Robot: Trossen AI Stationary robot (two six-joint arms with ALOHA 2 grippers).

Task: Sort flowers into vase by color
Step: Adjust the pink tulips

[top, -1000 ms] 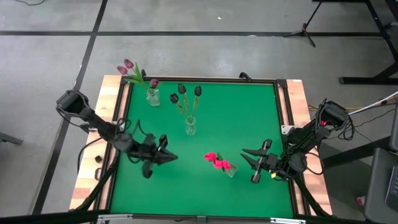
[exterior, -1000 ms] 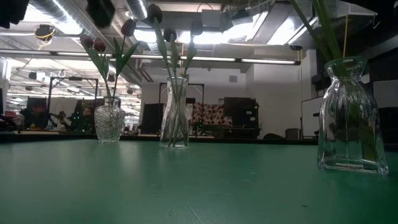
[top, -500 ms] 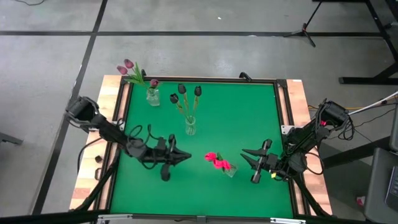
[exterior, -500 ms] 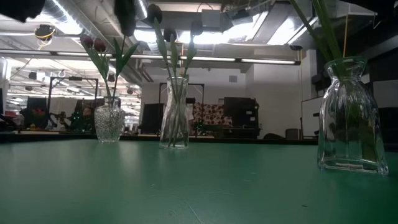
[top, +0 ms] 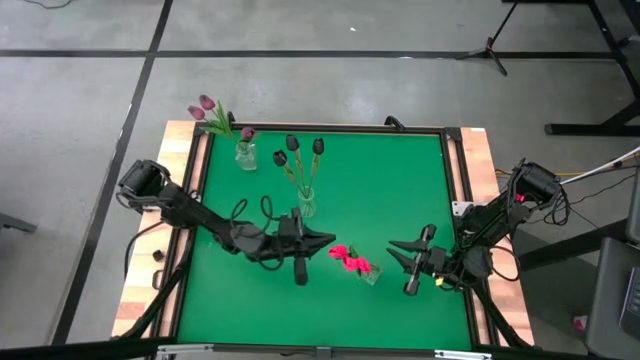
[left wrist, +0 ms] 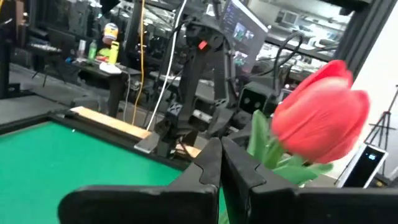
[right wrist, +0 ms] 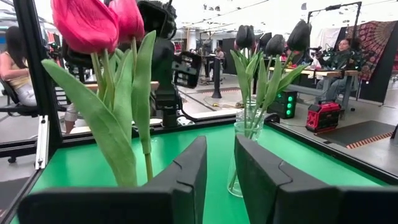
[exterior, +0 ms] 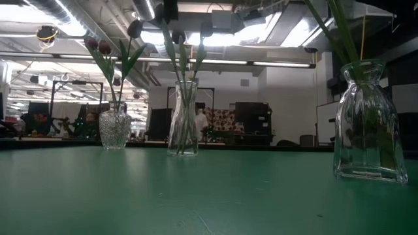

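Three glass vases stand on the green table (top: 420, 190). Mauve tulips (top: 205, 108) fill the far-left vase (top: 245, 155). Near-black tulips (top: 292, 148) stand in the middle vase (top: 305, 203). Pink-red tulips (top: 350, 258) lean out of the near vase (top: 371, 273). My left gripper (top: 328, 240) is shut, its tips just left of the pink-red heads; one red tulip head (left wrist: 320, 121) shows close beyond the shut fingers (left wrist: 219, 168). My right gripper (top: 398, 250) hovers right of that vase, its fingers (right wrist: 189, 168) apart with nothing between them.
The table has a black frame and wooden side boards (top: 190, 160). In the low view the three vases (exterior: 367, 124) (exterior: 183, 117) (exterior: 114, 127) stand upright on the mat. Bare green mat lies at the far right and near left.
My left gripper has travelled toward the table's right edge, from the near left to just beside the pink-red tulips, rolling a little on the way and staying shut. The right arm and the vases have kept still.
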